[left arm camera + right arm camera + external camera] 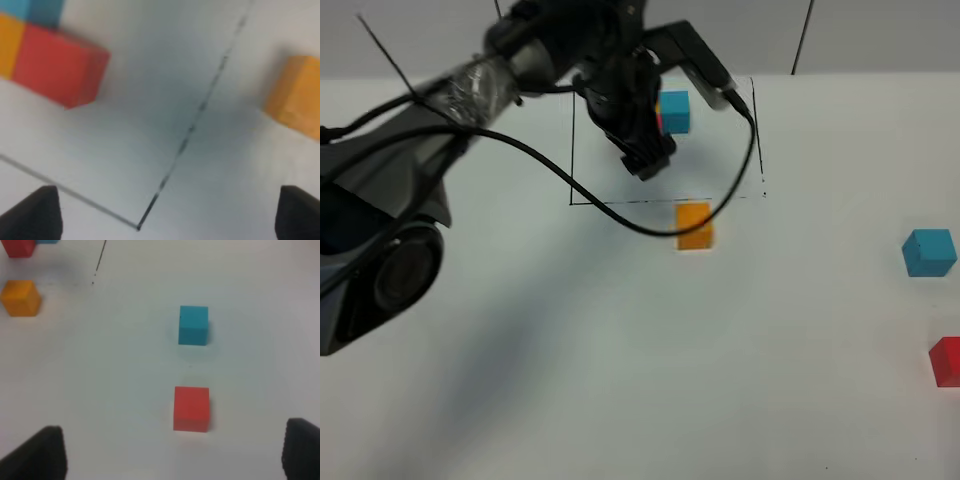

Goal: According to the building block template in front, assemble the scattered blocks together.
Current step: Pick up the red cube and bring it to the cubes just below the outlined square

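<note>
The left gripper (167, 215) is held spread and empty by the building block template (674, 110) at the far middle of the table (570, 350). The orange block (695, 225), plain and matte, is set just toward the near edge from it, outside the drawn outline (202, 107). The blue block (929, 251) and red block (947, 361) are seen by the right edge, below the spread right gripper (170, 455).

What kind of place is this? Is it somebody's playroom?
Probably a robot lab or test bench, not a playroom: a bare white table, a cabled robot arm whose end effector hangs above a black drawn outline, and an orange cube, blue cube and red cube laid out.
</note>
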Robot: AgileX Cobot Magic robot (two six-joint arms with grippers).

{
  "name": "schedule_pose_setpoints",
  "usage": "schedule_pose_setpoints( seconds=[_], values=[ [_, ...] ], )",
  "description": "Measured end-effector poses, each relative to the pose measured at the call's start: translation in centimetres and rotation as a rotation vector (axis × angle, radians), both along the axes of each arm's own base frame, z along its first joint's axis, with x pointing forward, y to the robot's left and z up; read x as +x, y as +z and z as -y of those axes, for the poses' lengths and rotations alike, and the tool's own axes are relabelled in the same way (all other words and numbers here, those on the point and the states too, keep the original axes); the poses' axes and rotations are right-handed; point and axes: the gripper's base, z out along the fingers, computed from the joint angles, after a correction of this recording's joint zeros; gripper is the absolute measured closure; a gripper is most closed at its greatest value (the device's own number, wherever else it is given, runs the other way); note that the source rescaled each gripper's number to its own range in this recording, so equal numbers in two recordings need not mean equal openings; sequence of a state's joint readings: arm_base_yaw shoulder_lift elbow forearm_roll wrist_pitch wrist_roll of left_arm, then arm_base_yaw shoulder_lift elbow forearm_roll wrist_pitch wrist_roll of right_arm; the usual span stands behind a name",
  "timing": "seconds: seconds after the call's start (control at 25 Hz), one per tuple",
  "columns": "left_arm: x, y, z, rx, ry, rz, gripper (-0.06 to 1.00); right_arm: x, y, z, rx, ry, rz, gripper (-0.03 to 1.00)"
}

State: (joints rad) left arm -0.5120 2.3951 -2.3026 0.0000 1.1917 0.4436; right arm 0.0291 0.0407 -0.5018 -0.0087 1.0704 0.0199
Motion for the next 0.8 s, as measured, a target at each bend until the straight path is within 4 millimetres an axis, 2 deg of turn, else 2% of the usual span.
schedule_pose_setpoints(
  seconds=[0.16,0.28,0.36,0.52,0.64,0.8],
  values=[
    [1.9,2.4,-5.4,-0.166,0.165,-0.040,0.05,0.0,0.0,0.0,0.000,0.000,0.000,0.22],
    [2.2,3.3,-8.9,-0.240,0.260,-0.081,0.05,0.0,0.0,0.0,0.000,0.000,0.000,0.22],
    [2.1,2.9,-11.4,-0.238,0.322,-0.117,0.05,0.0,0.0,0.0,0.000,0.000,0.000,0.22],
    [0.6,2.3,-15.8,-0.216,0.427,-0.192,0.05,0.0,0.0,0.0,0.000,0.000,0.000,0.22],
    [-1.5,2.9,-18.6,-0.206,0.490,-0.226,0.05,0.0,0.0,0.0,0.000,0.000,0.000,0.22],
    [-5.3,5.3,-21.0,-0.184,0.546,-0.179,0.06,0.0,0.0,0.0,0.000,0.000,0.000,0.22]
  ],
)
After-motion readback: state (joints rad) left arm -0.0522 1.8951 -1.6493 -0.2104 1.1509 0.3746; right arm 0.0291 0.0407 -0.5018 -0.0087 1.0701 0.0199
